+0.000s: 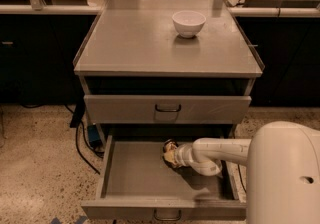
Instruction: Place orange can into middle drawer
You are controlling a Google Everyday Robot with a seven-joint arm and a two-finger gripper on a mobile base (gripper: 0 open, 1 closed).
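Note:
The middle drawer (131,174) is pulled open at the bottom of the grey cabinet, with its dark loop handle at the front edge. My white arm reaches in from the right. My gripper (174,154) is inside the drawer near its back middle, opening around the orange can (168,151). The can is mottled orange-gold and brown and sits just above the drawer floor, partly hidden by the gripper.
The upper grey drawer (167,109) is closed above the open one. A white bowl (188,22) stands on the cabinet top (130,43). My white base (287,173) fills the lower right. Dark cables (82,143) lie on the floor to the left.

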